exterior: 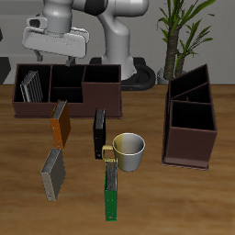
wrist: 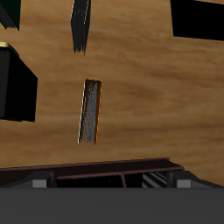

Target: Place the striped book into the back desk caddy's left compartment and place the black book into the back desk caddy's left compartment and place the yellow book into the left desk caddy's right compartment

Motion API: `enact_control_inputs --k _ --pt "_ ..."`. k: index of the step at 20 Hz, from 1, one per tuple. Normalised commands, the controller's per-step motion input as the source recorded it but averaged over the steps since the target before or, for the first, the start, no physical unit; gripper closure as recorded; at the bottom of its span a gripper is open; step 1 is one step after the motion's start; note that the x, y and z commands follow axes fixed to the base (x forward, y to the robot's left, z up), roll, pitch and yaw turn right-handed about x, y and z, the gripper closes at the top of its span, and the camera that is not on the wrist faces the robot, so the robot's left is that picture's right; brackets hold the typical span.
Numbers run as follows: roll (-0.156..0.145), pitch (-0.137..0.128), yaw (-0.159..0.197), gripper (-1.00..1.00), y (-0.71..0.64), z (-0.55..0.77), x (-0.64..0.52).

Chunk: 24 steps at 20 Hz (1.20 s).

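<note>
Gripper (exterior: 55, 50) hangs above the dark brown four-compartment back desk caddy (exterior: 101, 84); its opening cannot be told, and no book shows in it. The striped book (exterior: 32, 86) stands in that caddy's left compartment, so that step looks done. The black book (exterior: 99, 133) lies on the wooden table (exterior: 184, 197) beside the yellow book (exterior: 60, 122). Next move, by judgement: descend over the black book's spine and grip it.
</note>
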Motion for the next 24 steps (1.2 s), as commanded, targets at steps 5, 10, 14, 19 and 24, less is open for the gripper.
enact_control_inputs --k 5,10,14,19,24 --pt "0.003 0.021 0.054 -1.0 0.35 0.14 0.35" --pt "-0.03 0.01 0.027 -1.0 0.27 0.15 0.45" --pt "-0.02 0.006 0.002 -1.0 0.29 0.07 0.34" --pt "-0.015 0.015 0.022 -1.0 0.2 -0.12 0.29" --pt "0.02 0.025 0.025 -1.0 0.22 -0.18 0.23"
